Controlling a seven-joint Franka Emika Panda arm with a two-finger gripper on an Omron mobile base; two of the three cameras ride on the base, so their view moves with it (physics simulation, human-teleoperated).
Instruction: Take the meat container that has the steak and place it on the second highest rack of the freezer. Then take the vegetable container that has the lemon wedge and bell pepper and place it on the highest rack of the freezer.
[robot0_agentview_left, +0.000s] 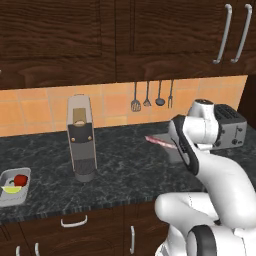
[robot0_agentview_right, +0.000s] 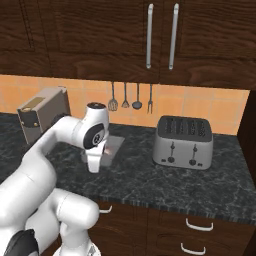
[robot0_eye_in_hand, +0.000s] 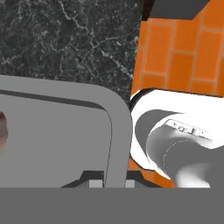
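The gripper (robot0_eye_in_hand: 108, 183), low in the hand view, is clamped on the rim of the meat container (robot0_eye_in_hand: 65, 135), with the steak (robot0_agentview_left: 159, 142) at centre right of the left base view. I judge the first carry barely begun. The vegetable container (robot0_agentview_left: 14, 187) waits lower left on the dark surface (robot0_agentview_left: 125, 165). Beyond stand a coffee machine (robot0_agentview_left: 81, 137), toaster (robot0_agentview_right: 183, 142), hanging utensils (robot0_agentview_left: 152, 97) and cabinets (robot0_agentview_right: 125, 35).
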